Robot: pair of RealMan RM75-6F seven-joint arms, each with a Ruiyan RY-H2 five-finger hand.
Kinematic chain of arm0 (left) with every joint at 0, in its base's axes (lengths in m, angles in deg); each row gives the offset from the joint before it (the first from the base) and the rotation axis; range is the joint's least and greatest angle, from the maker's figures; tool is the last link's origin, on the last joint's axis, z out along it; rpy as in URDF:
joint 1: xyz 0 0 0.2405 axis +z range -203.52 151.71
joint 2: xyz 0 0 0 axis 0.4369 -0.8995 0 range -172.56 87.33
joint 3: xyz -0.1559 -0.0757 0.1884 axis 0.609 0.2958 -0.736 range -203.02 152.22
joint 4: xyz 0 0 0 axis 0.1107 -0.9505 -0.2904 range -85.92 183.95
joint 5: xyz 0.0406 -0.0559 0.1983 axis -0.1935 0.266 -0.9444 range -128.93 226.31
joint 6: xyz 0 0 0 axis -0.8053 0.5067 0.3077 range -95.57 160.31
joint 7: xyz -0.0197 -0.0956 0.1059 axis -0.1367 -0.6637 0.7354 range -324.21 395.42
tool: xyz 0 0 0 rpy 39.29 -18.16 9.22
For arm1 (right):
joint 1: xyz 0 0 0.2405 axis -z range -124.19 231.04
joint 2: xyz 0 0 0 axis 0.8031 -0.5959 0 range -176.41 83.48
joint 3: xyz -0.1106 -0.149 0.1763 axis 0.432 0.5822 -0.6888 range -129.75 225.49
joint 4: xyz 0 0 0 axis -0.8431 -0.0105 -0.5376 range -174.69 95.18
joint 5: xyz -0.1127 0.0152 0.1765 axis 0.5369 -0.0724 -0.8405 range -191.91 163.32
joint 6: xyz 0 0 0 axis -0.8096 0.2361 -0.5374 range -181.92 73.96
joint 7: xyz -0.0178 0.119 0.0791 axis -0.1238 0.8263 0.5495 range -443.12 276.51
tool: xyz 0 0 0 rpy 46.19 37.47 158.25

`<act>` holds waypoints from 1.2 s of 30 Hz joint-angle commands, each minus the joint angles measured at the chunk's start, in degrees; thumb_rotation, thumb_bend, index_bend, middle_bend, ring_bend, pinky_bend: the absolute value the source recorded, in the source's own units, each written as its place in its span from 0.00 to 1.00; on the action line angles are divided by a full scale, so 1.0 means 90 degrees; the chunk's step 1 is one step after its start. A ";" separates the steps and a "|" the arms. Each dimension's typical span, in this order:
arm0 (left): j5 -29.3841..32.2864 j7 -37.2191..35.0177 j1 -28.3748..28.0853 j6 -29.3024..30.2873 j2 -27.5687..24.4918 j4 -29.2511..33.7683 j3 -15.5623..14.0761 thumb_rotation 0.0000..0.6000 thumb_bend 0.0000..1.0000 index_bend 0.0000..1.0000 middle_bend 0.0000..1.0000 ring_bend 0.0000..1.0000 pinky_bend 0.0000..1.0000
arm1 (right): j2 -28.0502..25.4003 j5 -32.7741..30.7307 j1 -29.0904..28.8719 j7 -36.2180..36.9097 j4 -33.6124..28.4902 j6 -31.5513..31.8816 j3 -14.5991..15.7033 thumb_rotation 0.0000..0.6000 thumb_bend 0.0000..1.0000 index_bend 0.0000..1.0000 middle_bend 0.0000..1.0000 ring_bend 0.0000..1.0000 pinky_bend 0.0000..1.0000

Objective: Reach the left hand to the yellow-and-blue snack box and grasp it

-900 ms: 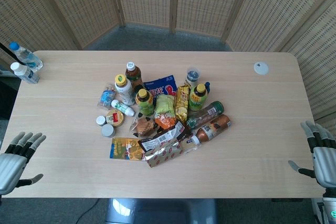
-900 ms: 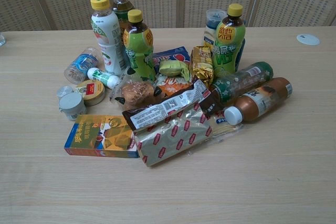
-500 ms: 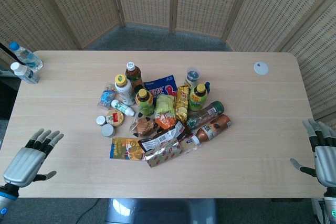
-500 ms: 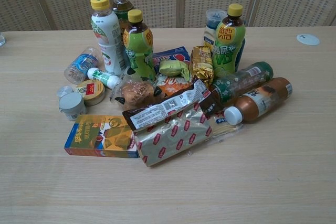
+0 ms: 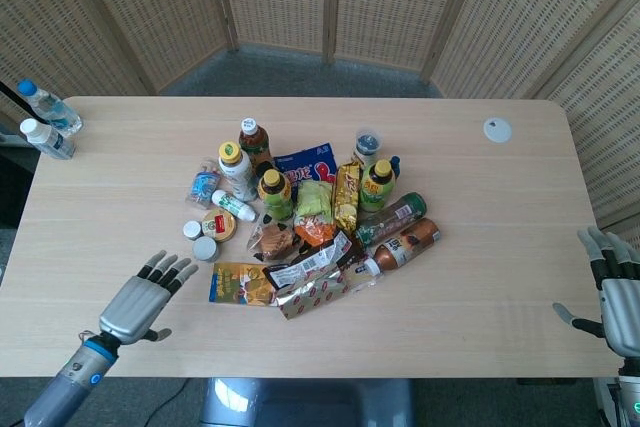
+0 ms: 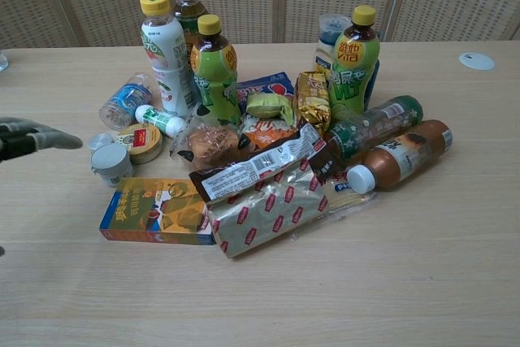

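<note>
My left hand [image 5: 138,301] and right hand [image 5: 618,297] are silver-grey shells with dark-jointed fingers, the left on a grey wrist ringed blue.

Even, soft daylight from above; shadows are faint. Foil wrapper [image 6: 272,205] glints mildly (no blown glare). Left hand [image 6: 32,140] blurs at nine o'clock.
</note>
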State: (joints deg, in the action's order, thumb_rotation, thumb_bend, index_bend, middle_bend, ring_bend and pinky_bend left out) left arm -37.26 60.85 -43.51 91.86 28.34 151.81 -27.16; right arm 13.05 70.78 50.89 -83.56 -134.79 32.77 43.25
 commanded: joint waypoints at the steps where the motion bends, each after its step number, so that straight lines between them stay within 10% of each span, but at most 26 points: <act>1: 0.0550 0.0446 -0.0272 -0.0367 0.0542 0.0003 0.0164 1.00 0.00 0.03 0.00 0.00 0.00 | -0.0010 -0.0021 0.0000 0.0039 0.0001 -0.0009 -0.0008 0.97 0.00 0.00 0.00 0.00 0.00; 36: 0.2688 0.1939 -0.1309 -0.0325 0.2374 -0.0869 0.0425 1.00 0.00 0.04 0.00 0.00 0.00 | -0.0030 -0.0077 -0.0017 0.0289 0.0074 -0.0103 -0.0016 0.97 0.00 0.00 0.00 0.00 0.00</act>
State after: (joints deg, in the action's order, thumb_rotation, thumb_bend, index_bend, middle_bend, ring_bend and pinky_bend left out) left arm -13.32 78.07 -55.07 88.79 49.45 144.18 -23.28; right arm 12.79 70.10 50.73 -81.00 -134.12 31.85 43.11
